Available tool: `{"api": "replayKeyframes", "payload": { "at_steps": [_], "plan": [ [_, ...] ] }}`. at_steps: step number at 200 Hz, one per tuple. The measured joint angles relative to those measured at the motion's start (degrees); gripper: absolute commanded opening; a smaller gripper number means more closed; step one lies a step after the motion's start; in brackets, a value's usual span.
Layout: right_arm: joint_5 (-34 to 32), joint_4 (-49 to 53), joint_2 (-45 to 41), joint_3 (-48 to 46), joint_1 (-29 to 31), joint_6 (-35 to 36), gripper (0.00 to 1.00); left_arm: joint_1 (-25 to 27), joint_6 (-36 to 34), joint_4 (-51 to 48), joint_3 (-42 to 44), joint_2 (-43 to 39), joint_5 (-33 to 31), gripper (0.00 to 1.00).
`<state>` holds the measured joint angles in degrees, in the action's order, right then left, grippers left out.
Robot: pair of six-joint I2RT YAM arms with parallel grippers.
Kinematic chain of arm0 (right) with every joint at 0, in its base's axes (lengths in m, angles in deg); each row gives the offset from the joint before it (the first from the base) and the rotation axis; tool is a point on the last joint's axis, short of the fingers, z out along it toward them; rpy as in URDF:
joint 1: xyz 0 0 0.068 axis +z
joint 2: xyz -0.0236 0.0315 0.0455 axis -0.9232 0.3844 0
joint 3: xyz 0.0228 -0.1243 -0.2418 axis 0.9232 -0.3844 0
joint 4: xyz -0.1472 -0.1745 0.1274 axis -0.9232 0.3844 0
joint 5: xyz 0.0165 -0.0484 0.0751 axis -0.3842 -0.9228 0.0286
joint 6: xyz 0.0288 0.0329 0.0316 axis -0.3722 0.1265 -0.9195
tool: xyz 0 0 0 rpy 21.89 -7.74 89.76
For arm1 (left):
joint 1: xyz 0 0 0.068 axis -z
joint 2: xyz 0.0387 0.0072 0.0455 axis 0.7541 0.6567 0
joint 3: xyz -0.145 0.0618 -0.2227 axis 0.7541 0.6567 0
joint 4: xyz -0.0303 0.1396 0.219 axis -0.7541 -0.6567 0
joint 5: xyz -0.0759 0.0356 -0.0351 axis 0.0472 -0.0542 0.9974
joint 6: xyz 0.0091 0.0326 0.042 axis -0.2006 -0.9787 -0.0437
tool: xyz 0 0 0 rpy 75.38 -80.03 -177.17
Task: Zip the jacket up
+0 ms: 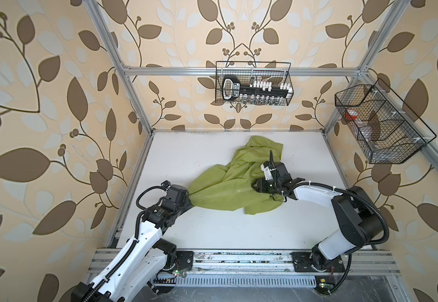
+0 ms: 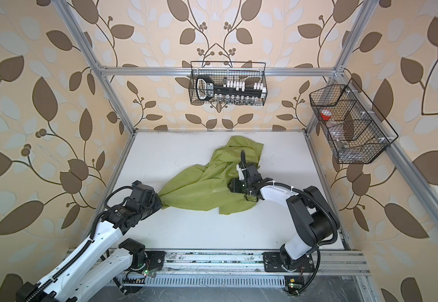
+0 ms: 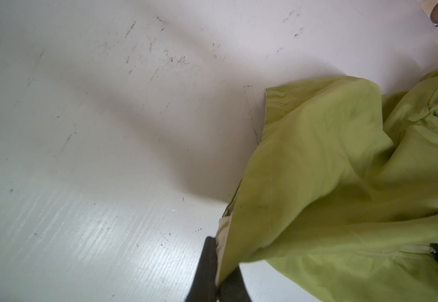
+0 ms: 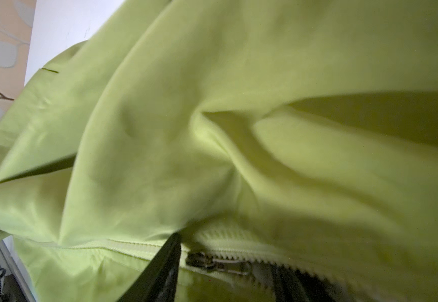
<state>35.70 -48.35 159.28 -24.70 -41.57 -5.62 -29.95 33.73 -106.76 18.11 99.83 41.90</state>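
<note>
The lime-green jacket lies crumpled mid-table, its pale zipper stretched straight between my two grippers. My left gripper is shut on the jacket's end. In the left wrist view its fingers pinch the fabric edge. My right gripper sits at the zipper's other end. In the right wrist view it stands open, and the small metal pull lies loose between its fingers. Open zipper teeth show beyond the pull.
The white table has bare room at left and front. A wire basket with tools hangs on the back wall, another on the right frame. Aluminium rails run along the front edge.
</note>
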Motion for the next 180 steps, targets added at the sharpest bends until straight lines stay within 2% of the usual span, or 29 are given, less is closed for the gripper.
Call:
{"api": "replayKeyframes", "payload": {
  "at_steps": [66, 90, 118, 143, 180],
  "plan": [
    [0.94, -5.42, 2.86, -1.36, 1.18, -2.64, 0.55, 0.0, 1.31, 0.15, 2.05, -1.14, 0.37, 0.0],
    [2.23, -7.34, 1.92, -3.04, 1.16, -3.63, 0.58, 0.0, 1.75, 0.22, 2.71, -1.22, 1.22, 0.0],
    [2.91, -6.93, -3.82, -4.96, 1.31, -4.46, 0.65, 0.0, 1.84, 0.28, 2.71, -1.22, 1.51, 0.0],
    [2.14, -5.68, -10.8, -5.53, 2.38, -4.63, 0.66, 0.0, 1.99, 0.31, 2.73, -1.33, 1.62, 0.0],
    [1.27, -4.72, -17.42, -7.13, 4.02, -4.55, 0.55, 0.0, 2.14, 0.61, 3.48, -1.79, 1.7, 0.0]
  ]
}}
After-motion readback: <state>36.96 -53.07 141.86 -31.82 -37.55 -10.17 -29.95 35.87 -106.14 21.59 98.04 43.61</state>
